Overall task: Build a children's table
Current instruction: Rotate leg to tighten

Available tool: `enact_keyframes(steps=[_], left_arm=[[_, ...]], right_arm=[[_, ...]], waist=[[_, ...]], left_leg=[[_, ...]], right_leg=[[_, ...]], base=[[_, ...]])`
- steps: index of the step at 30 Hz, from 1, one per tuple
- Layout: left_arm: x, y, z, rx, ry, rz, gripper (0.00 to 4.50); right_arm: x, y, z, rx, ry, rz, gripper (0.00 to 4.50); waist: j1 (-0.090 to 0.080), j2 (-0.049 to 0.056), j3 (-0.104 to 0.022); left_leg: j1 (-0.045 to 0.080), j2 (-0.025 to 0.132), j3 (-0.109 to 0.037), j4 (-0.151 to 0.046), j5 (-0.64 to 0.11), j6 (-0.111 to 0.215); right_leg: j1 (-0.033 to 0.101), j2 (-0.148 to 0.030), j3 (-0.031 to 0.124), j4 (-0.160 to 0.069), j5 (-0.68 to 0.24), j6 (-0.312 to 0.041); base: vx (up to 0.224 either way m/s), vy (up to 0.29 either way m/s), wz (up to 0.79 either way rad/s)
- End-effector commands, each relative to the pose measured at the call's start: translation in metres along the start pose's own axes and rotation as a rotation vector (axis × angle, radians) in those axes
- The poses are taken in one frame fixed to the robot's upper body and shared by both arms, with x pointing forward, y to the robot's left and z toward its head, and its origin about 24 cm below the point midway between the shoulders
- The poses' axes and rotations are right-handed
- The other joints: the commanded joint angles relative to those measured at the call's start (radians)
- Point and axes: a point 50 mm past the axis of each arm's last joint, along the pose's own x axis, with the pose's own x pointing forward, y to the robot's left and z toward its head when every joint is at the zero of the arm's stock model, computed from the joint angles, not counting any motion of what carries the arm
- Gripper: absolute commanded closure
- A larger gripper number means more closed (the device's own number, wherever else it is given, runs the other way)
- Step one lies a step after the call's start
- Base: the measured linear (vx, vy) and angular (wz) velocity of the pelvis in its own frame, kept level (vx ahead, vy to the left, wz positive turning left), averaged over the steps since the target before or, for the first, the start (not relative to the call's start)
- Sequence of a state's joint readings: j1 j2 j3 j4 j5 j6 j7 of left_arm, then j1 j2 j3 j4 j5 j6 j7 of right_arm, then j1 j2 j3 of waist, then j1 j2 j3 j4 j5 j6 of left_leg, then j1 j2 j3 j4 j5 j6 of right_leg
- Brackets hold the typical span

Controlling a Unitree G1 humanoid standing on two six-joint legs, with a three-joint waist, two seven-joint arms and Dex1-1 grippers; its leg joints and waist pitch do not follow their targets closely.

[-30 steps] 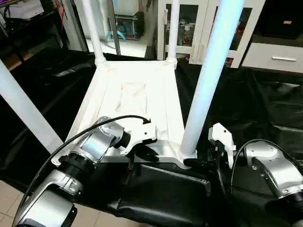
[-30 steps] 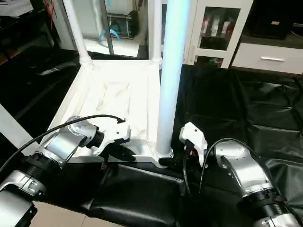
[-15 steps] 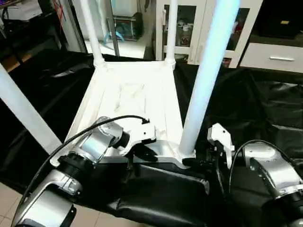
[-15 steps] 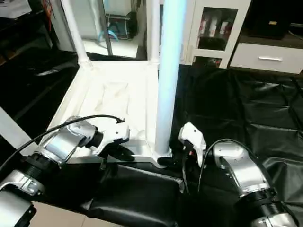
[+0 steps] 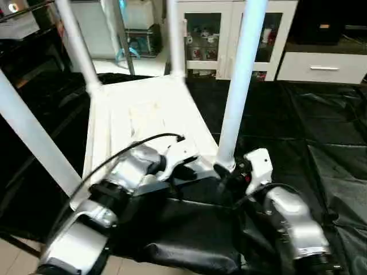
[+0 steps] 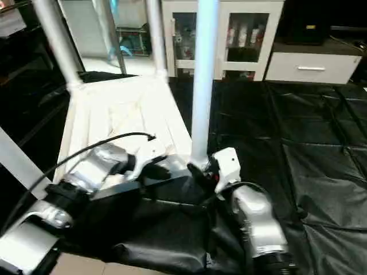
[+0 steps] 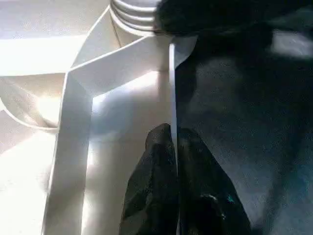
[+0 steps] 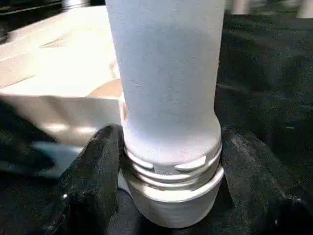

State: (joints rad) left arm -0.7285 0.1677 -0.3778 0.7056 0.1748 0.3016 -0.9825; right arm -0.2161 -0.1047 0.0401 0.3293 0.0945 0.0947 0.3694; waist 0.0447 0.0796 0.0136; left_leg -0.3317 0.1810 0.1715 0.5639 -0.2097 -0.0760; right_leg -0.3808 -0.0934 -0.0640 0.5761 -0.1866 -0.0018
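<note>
Black sheeting carries the upturned table top (image 5: 143, 123), left gripper (image 7: 173, 161) pinching its near rim while the right gripper (image 8: 168, 161) brackets the near-right leg (image 5: 238, 86) at its socket (threads showing), so next comes tightening.

Work surface (image 5: 321, 126) draped in wrinkled, glossy black sheeting that hangs over its near edge. Lying directly on it, upside down, is the white table top (image 5: 143, 114), ribbed underside facing up, with four white legs (image 5: 238, 86) rising from its corner sockets. Pale floor (image 5: 11, 260) shows beyond the near-left edge.
</note>
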Motion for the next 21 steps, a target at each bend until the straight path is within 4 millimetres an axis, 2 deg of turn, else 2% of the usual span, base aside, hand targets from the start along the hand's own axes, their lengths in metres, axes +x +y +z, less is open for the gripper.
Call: enact_keyframes(steps=[1, 3, 5, 6, 7, 10, 12, 14, 15, 18, 19, 20, 21], left_arm=[[0.031, -0.028, -0.015, -0.033, 0.073, -0.090, 4.50], [0.035, -0.025, -0.015, -0.039, 0.073, -0.036, 4.50], [0.036, -0.024, -0.015, -0.045, 0.075, -0.016, 4.50], [0.035, -0.022, -0.015, -0.051, 0.075, 0.000, 4.50], [0.035, -0.021, -0.015, -0.059, 0.072, 0.013, 4.50], [0.033, -0.018, -0.016, -0.069, 0.070, 0.018, 4.50], [0.028, -0.015, -0.020, -0.075, 0.077, 0.020, 4.50], [0.027, -0.014, -0.022, -0.075, 0.080, 0.019, 4.50], [0.025, -0.014, -0.026, -0.071, 0.091, 0.001, 4.50], [0.023, -0.015, -0.029, -0.069, 0.099, -0.009, 4.50], [0.020, -0.015, -0.033, -0.064, 0.109, -0.029, 4.50], [0.020, -0.015, -0.033, -0.064, 0.109, -0.029, 4.50], [0.018, -0.015, -0.034, -0.063, 0.115, -0.044, 4.50]], right_arm=[[0.019, 0.010, 0.014, -0.070, -0.027, -0.089, 1.77], [0.024, 0.013, 0.014, -0.143, -0.008, -0.178, 1.77], [0.026, 0.015, 0.013, -0.172, 0.008, -0.227, 1.78], [0.027, 0.017, 0.012, -0.195, 0.013, -0.239, 1.78], [0.028, 0.020, 0.012, -0.217, 0.012, -0.239, 1.78], [0.029, 0.022, 0.013, -0.216, 0.004, -0.226, 1.78], [0.032, 0.025, 0.019, -0.185, -0.038, -0.192, 1.78], [0.032, 0.027, 0.022, -0.177, -0.064, -0.179, 1.78], [0.029, 0.026, 0.027, -0.169, -0.098, -0.170, 1.08], [0.026, 0.021, 0.030, -0.145, -0.098, -0.184, 1.02], [0.023, 0.014, 0.033, -0.109, -0.088, -0.179, 0.74], [0.023, 0.014, 0.033, -0.109, -0.088, -0.179, 0.74], [0.020, 0.010, 0.035, -0.100, -0.078, -0.152, 0.74]], waist=[[-0.005, -0.011, -0.018], [-0.010, -0.009, -0.020], [-0.009, -0.023, -0.023], [-0.006, -0.023, -0.025], [-0.004, -0.018, -0.027], [-0.002, -0.020, -0.028], [-0.003, -0.018, -0.024], [-0.003, -0.018, -0.023], [-0.002, -0.018, -0.024], [0.000, -0.023, -0.027], [0.002, -0.023, -0.026], [0.002, -0.023, -0.026], [0.005, -0.023, -0.028]], left_leg=[[-0.011, 0.031, -0.021, -0.084, -0.355, 0.010], [-0.011, 0.028, -0.022, -0.084, -0.348, 0.007], [-0.016, 0.028, -0.021, -0.083, -0.325, 0.024], [-0.017, 0.030, -0.019, -0.082, -0.296, 0.029], [-0.016, 0.030, -0.020, -0.082, -0.285, 0.031], [-0.019, 0.032, -0.017, -0.080, -0.254, 0.046], [-0.019, 0.031, -0.015, -0.082, -0.268, 0.052], [-0.018, 0.032, -0.015, -0.083, -0.281, 0.051], [-0.018, 0.032, -0.016, -0.084, -0.281, 0.050], [-0.018, 0.036, -0.017, -0.083, -0.254, 0.051], [-0.017, 0.037, -0.016, -0.083, -0.237, 0.055], [-0.017, 0.037, -0.016, -0.083, -0.237, 0.055], [-0.015, 0.039, -0.014, -0.080, -0.215, 0.065]], right_leg=[[0.020, -0.051, 0.032, -0.099, -0.484, -0.112], [0.022, -0.051, 0.031, -0.099, -0.475, -0.114], [0.025, -0.052, 0.034, -0.098, -0.445, -0.114], [0.025, -0.052, 0.036, -0.093, -0.398, -0.123], [0.026, -0.053, 0.037, -0.089, -0.372, -0.131], [0.032, -0.052, 0.038, -0.082, -0.286, -0.158], [0.034, -0.054, 0.037, -0.084, -0.302, -0.166], [0.032, -0.055, 0.038, -0.088, -0.335, -0.157], [0.033, -0.056, 0.038, -0.088, -0.348, -0.153], [0.034, -0.055, 0.041, -0.081, -0.304, -0.157], [0.034, -0.053, 0.041, -0.079, -0.264, -0.165], [0.034, -0.053, 0.041, -0.079, -0.264, -0.165], [0.037, -0.052, 0.041, -0.073, -0.202, -0.181]], base=[[0.000, 0.000, 0.00], [0.000, 0.000, 0.00], [0.000, 0.000, 0.00], [0.000, 0.000, 0.00], [0.000, 0.000, 0.00], [0.000, 0.000, 0.00], [0.000, 0.000, 0.00], [0.000, 0.000, 0.00], [0.000, 0.000, 0.00], [0.000, 0.000, 0.00], [0.000, 0.000, 0.00], [0.000, 0.000, 0.00], [0.000, 0.000, 0.00]])
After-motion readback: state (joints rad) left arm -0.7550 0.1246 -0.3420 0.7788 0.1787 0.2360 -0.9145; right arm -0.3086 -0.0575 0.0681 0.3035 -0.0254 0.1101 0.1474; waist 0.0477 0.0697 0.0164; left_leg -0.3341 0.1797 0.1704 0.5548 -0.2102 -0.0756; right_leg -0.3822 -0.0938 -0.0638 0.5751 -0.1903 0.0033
